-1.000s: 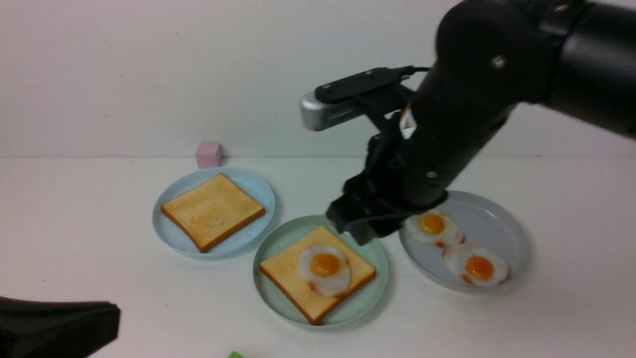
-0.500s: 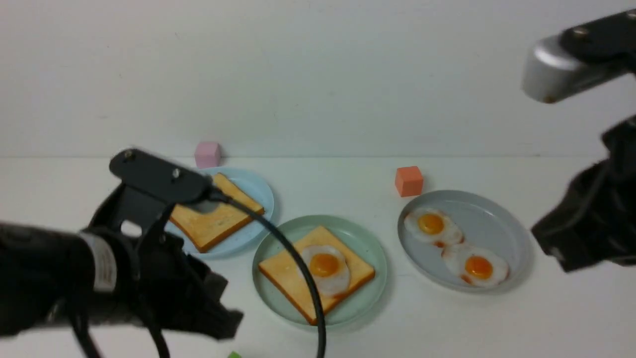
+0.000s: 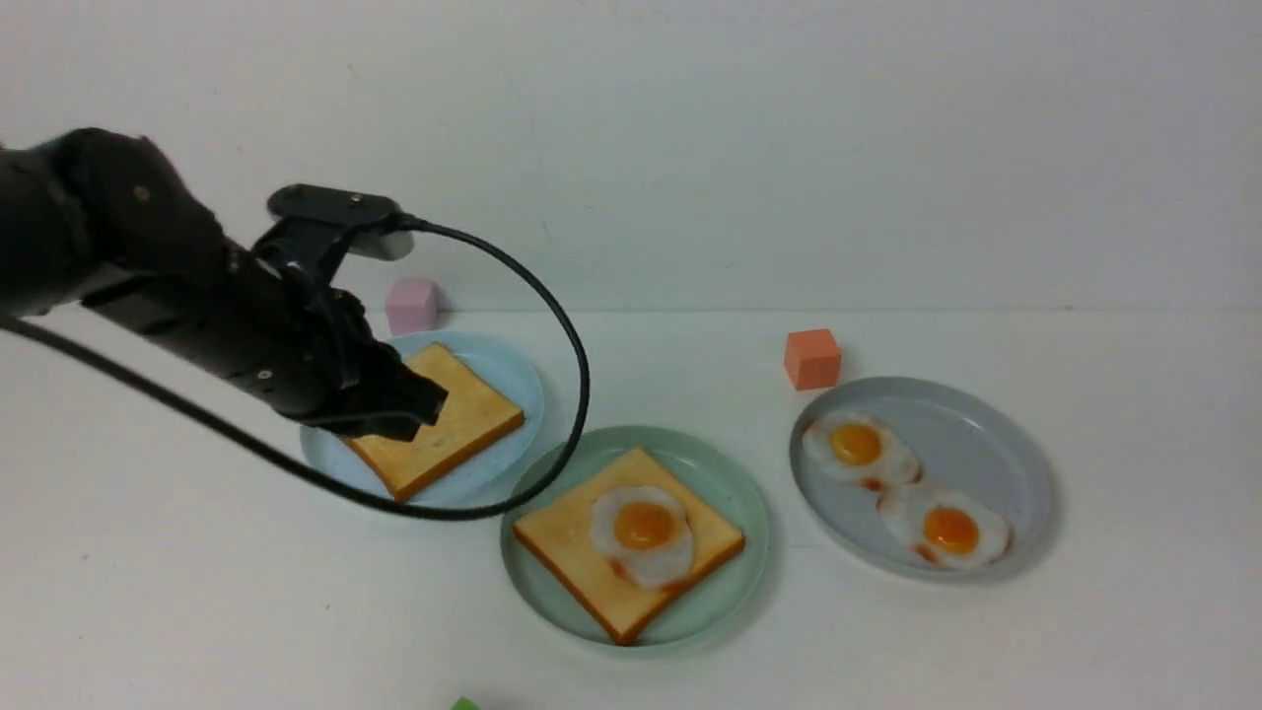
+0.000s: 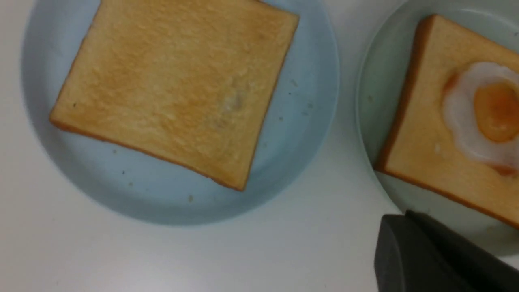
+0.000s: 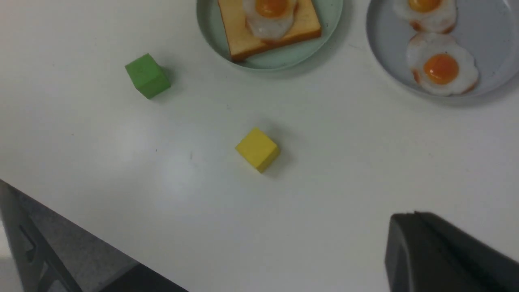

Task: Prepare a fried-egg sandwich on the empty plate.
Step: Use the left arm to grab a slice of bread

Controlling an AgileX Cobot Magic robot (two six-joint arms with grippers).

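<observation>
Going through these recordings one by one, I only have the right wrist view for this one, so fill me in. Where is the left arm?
Observer: In the front view, the left gripper hangs over the light blue plate.

Operator: I can't see that plate. What is on it?

Observer: One slice of toast, with no egg on it.

Operator: And past the grey plate, is there anything my picture cuts off?

Observer: Yes, an orange block stands just beyond it, by its rim.
</observation>
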